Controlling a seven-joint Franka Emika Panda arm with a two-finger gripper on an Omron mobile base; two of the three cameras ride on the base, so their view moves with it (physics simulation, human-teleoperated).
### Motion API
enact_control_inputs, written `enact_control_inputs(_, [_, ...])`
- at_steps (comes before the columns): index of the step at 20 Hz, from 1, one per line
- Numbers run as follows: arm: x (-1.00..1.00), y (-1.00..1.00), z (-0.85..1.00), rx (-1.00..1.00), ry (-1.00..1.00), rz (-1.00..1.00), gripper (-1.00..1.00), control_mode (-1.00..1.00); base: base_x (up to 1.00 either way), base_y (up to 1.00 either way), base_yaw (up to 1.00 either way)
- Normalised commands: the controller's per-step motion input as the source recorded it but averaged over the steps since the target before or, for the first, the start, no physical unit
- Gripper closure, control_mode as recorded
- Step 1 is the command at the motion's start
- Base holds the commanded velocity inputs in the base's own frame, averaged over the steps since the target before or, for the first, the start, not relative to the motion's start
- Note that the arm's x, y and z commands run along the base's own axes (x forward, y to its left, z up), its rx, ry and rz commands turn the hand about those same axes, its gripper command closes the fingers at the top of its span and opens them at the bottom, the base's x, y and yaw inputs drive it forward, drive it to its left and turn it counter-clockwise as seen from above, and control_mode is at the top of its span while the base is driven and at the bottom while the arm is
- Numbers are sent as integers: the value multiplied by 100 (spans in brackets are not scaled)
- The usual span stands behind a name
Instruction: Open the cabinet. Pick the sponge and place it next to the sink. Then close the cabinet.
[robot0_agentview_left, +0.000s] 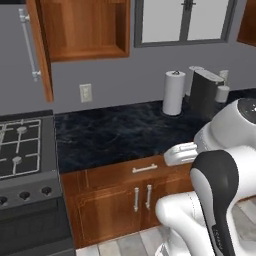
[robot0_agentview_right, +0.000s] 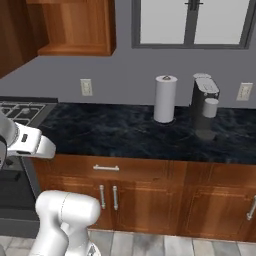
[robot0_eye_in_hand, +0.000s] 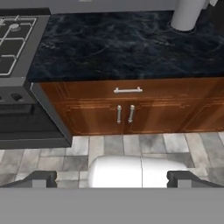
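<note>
The reddish-brown cabinet (robot0_agentview_left: 85, 30) hangs on the wall at the upper left with its door (robot0_agentview_left: 44, 60) swung open, and the long silver handle (robot0_agentview_left: 28, 45) faces outward. The part of its inside that shows is bare wood; it appears again in the right base view as the cabinet (robot0_agentview_right: 75, 27). The sponge and the sink are out of view. My gripper (robot0_eye_in_hand: 113, 179) is open, its two dark fingertips (robot0_eye_in_hand: 41, 178) far apart with nothing between them. It points down at the lower wood fronts and the tiled floor, well below and to the right of the cabinet.
A dark marble counter (robot0_agentview_left: 115, 132) runs right from the gas stove (robot0_agentview_left: 20, 145). At its back stand a white paper towel roll (robot0_agentview_left: 173, 92) and a dark coffee machine (robot0_agentview_left: 205, 92). Below are a drawer (robot0_eye_in_hand: 127, 90) and lower doors with short handles. A window (robot0_agentview_right: 190, 22) is above.
</note>
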Motion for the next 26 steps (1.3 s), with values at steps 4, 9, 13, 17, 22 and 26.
enact_control_inputs(4, [0, 0, 0, 0, 0, 0, -100, 100, 67, 0, 16])
enact_control_inputs(9, [0, 0, 0, 0, 0, 0, -100, 100, 66, 0, 21])
enact_control_inputs(13, [0, 0, 0, 0, 0, 0, -100, 100, 50, 10, 13])
enact_control_inputs(17, [0, 0, 0, 0, 0, 0, -100, 100, 61, 12, 0])
enact_control_inputs(22, [0, 0, 0, 0, 0, 0, -100, 100, 60, 21, -10])
enact_control_inputs(26, [0, 0, 0, 0, 0, 0, -100, 100, 13, 18, -5])
